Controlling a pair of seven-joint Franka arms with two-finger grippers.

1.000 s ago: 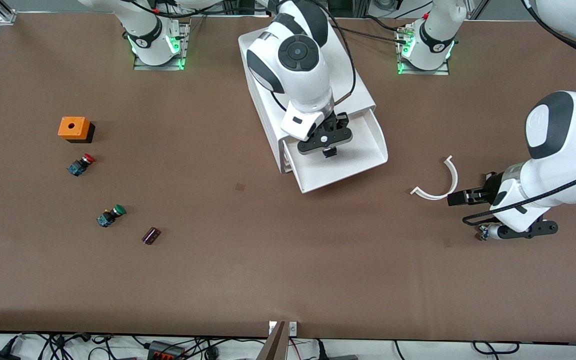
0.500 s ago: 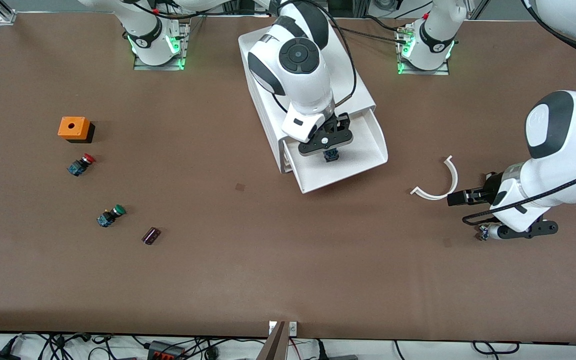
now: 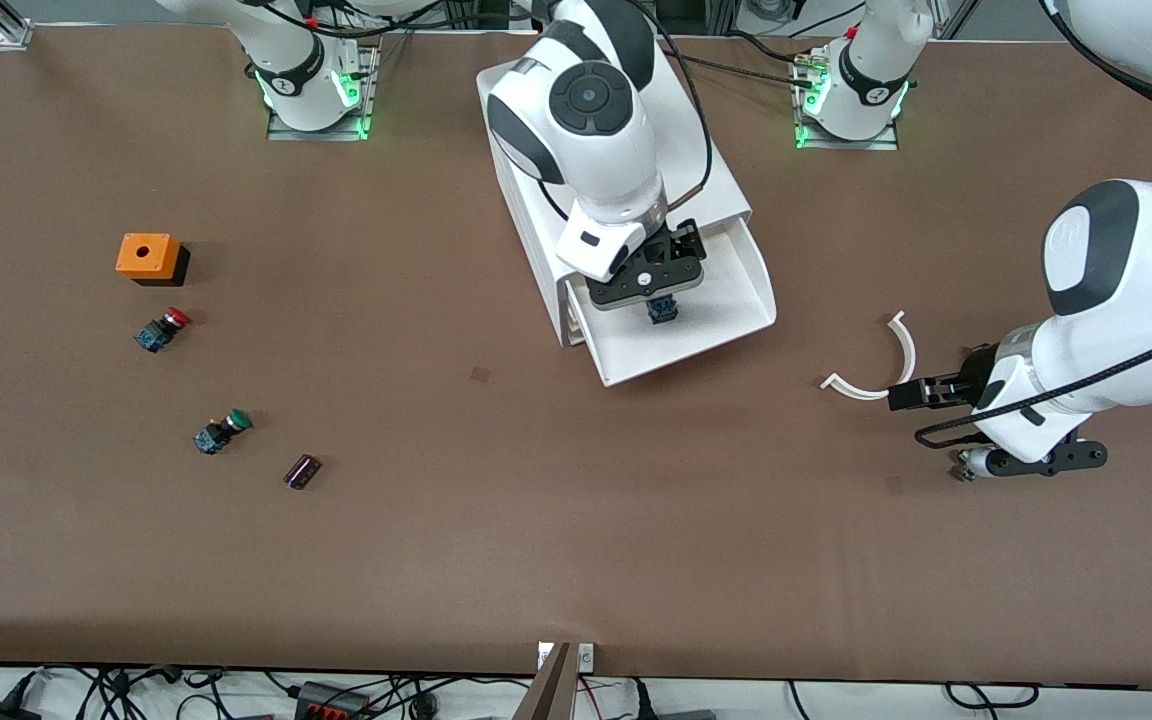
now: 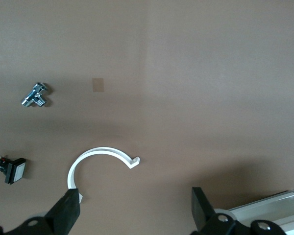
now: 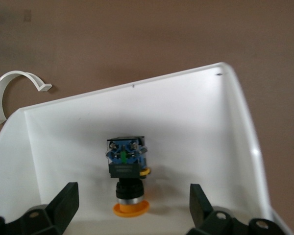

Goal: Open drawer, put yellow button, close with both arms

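The white cabinet's top drawer (image 3: 736, 320) stands pulled open. The yellow button (image 5: 127, 171) lies on its side on the drawer floor (image 5: 186, 142), blue base up; in the front view only its dark body (image 3: 663, 310) shows. My right gripper (image 3: 648, 288) hangs open just above the button, fingers apart on either side and not touching it (image 5: 132, 210). My left gripper (image 3: 898, 398) is open and empty (image 4: 135, 215), high over the table at the left arm's end, beside a white curved clip (image 3: 876, 375).
The white curved clip (image 4: 98, 159) lies by the left gripper, with a small metal fitting (image 4: 35, 95) and a square switch (image 4: 10, 169) close by. At the right arm's end lie an orange box (image 3: 149, 257), a red-capped switch (image 3: 162, 328), a green-capped switch (image 3: 221, 431) and a dark cylinder (image 3: 302, 471).
My right gripper has let go of the yellow button and risen a little; the button now lies in the drawer. The left gripper has shifted slightly toward the cabinet.
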